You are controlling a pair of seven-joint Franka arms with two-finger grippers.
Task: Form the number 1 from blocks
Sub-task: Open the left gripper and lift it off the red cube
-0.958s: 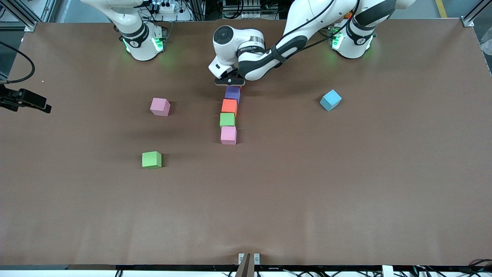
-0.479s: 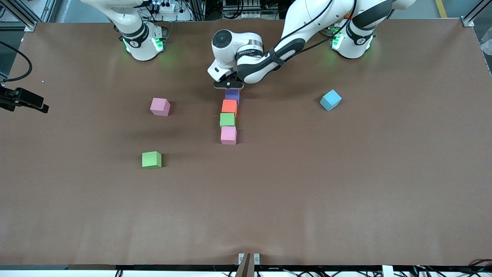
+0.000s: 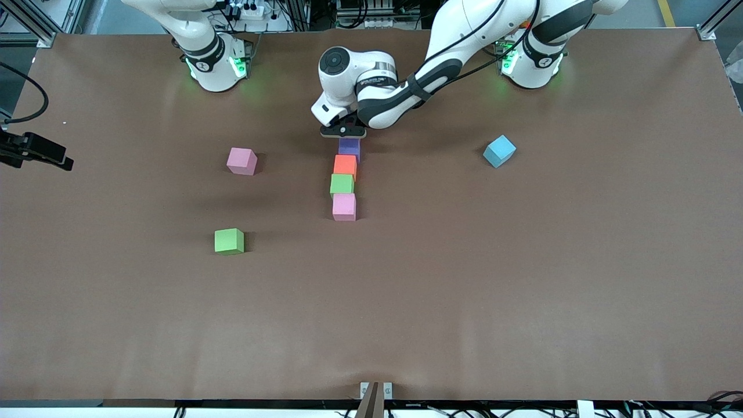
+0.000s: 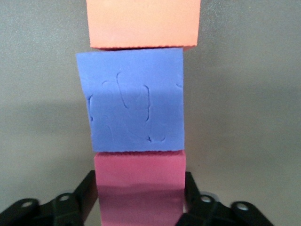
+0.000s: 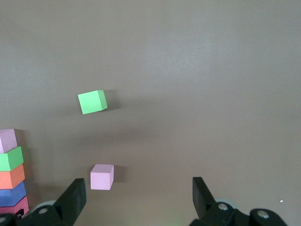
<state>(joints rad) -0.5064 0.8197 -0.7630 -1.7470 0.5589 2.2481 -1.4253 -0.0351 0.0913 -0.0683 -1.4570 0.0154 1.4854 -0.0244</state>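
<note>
A: What lies nearest to the front camera?

B: A loose green block, toward the right arm's end of the table. Farther is the line: the pink block, then a second green one, the orange block and the purple block, each touching the next.

A: And the red one?

B: The red block is at the farthest end of the line, against the purple one. The left gripper is low there, its fingers opening on both sides of the red block, letting it go.

A: Other loose blocks?

B: A second pink block lies toward the right arm's end, and the light blue block toward the left arm's end, both well apart from the line.

A: The right gripper?

B: The right gripper waits above the table with fingers wide and nothing between them.
</note>
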